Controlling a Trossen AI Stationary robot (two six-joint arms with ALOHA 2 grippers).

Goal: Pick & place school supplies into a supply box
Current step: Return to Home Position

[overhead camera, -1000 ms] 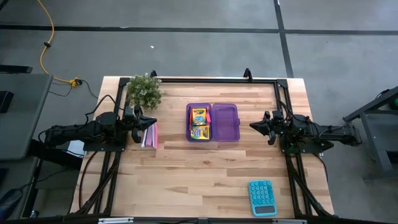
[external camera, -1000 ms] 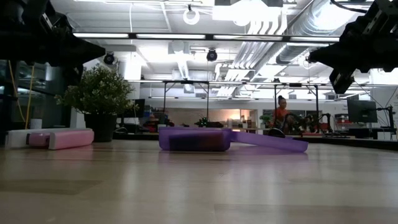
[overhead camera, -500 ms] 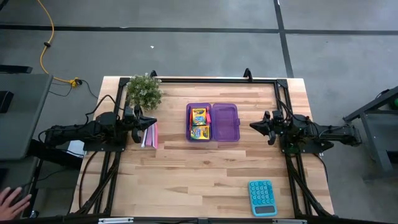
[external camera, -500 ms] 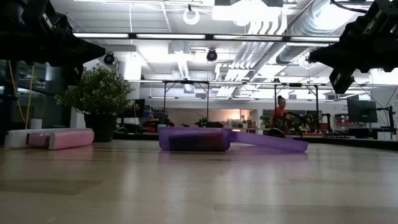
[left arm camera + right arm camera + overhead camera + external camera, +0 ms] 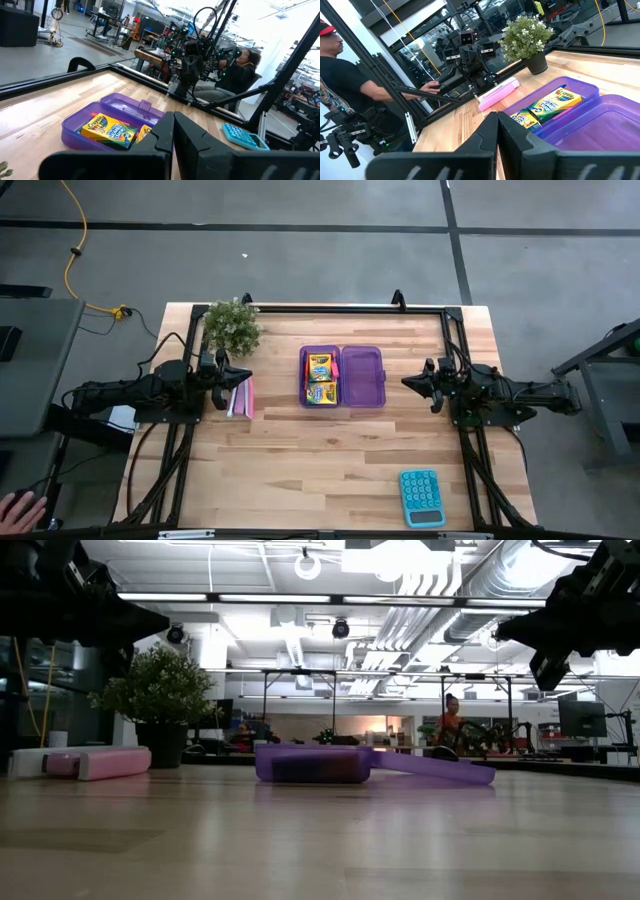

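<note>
The purple supply box (image 5: 342, 376) lies open mid-table (image 5: 300, 470), halves side by side, crayon boxes (image 5: 320, 378) in the left half. The left gripper (image 5: 243, 374) and right gripper (image 5: 406, 381) flank it, both clenched empty, the right one nearer.

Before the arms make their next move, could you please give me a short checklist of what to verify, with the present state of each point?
1. Crayon boxes in the supply box: ok, both lie in the half nearer the left arm.
2. Pens and eraser inside: cannot tell; only a pink strip shows beside the crayon boxes.
3. Left gripper empty: ok, shut on nothing, above one end of the pink and white items.
4. Right gripper empty: ok, shut, apart from the box.
5. No supplies left outside: not yet; the calculator, pink and white items and plant show.
6. Person's hand off the table: ok.
</note>
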